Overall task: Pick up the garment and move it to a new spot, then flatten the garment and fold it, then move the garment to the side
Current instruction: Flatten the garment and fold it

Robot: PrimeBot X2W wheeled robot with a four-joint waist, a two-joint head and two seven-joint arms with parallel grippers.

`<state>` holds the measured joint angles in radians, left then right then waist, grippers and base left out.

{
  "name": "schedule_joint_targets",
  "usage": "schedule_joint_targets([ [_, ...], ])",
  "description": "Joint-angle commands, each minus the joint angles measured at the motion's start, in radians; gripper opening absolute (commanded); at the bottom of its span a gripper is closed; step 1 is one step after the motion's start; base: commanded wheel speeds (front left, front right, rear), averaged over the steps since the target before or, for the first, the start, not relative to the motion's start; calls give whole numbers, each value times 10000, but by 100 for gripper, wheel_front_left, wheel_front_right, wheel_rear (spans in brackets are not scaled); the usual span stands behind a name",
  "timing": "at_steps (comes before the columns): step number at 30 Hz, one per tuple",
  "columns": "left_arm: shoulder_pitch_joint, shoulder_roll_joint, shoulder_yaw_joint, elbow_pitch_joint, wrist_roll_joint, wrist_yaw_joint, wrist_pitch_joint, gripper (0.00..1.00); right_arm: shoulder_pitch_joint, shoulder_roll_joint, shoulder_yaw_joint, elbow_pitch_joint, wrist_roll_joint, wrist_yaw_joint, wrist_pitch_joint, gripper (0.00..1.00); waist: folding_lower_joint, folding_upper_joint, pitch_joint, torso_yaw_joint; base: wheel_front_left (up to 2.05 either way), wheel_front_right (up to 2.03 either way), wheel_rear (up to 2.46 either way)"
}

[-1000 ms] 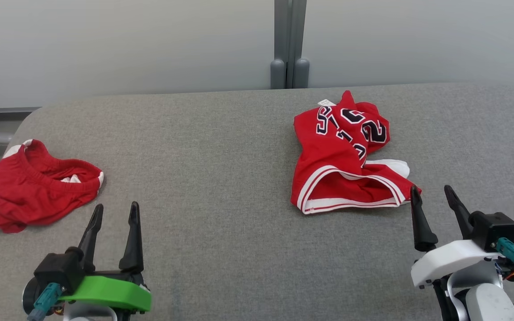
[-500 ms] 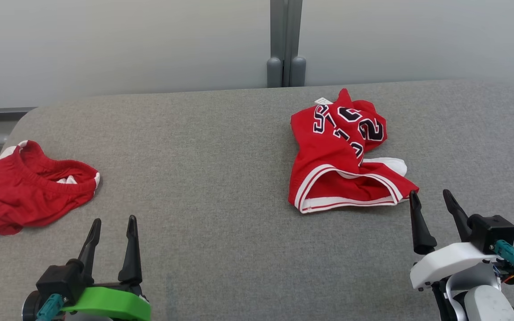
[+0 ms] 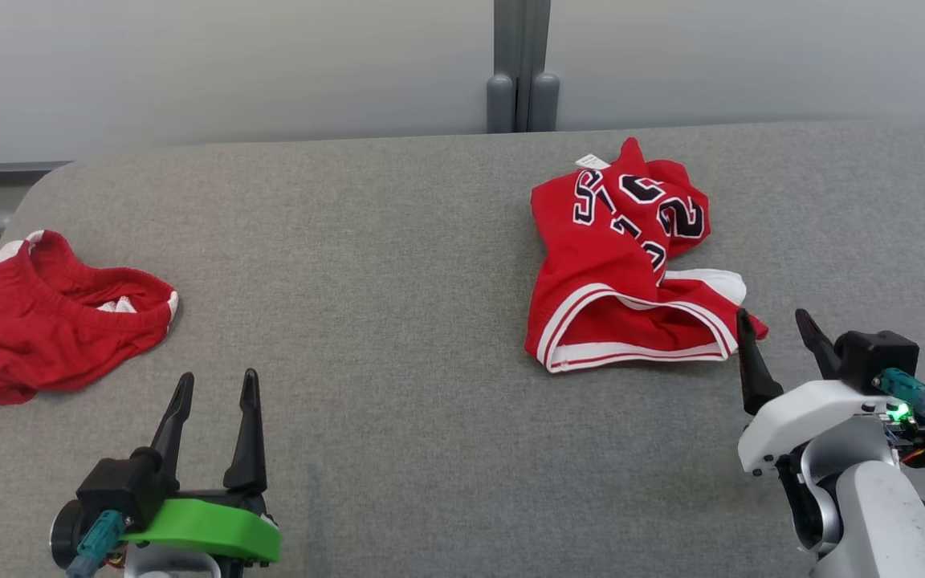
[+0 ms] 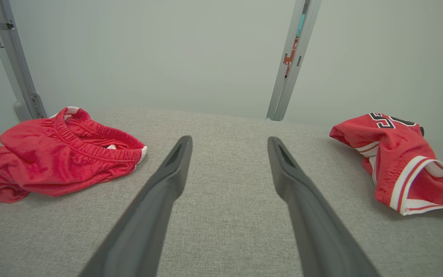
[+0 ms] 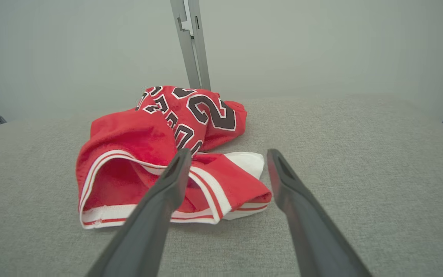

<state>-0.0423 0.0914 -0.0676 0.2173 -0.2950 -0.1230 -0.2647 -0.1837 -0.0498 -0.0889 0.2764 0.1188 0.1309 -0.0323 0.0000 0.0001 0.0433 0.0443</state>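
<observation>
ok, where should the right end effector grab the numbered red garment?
Probably the garment by its near-right hem corner, from the robot's side: that striped corner juts out free toward the open right end effector; the rest is bunched.

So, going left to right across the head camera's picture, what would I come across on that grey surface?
Crumpled red shorts → left end effector → red numbered jersey → right end effector, open beside the jersey's hem.
</observation>
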Motion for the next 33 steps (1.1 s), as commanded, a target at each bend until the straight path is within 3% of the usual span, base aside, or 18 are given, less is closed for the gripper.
schedule_joint_targets([
  [1,-199,-5,-26,-16,94,-44,5,100,-144,-13,-63,248,27,-3,120,100,0,-1,185,135,0,0,0],
  [9,-574,-9,-269,42,175,-71,5,100,-939,-19,-142,2245,-82,-3,433,100,0,-1,569,475,0,0,0],
  [16,-739,26,-389,-19,54,-82,5,100,-1579,-22,-544,3525,-474,-3,-103,100,0,-1,785,651,0,0,0],
  [18,-753,43,-423,-19,35,-83,5,100,-1754,-13,-681,3857,-554,-3,-241,42,0,-1,792,694,0,0,0],
  [19,-761,47,-441,-9,29,-83,5,100,-1817,-14,-715,3990,-582,-3,-288,9,0,-1,783,715,0,0,0],
  [20,-772,47,-482,24,7,-83,5,100,-1912,-16,-707,4113,-566,-3,-479,0,0,-1,749,757,0,0,0],
  [27,-589,113,-572,117,-36,-85,5,100,-2360,-17,-567,4019,-948,-3,-1593,0,0,-1,383,853,0,0,0],
  [33,-377,85,-577,116,-57,-85,5,100,-2887,-10,772,2631,-929,-3,-1712,0,0,-1,54,807,0,0,0],
])
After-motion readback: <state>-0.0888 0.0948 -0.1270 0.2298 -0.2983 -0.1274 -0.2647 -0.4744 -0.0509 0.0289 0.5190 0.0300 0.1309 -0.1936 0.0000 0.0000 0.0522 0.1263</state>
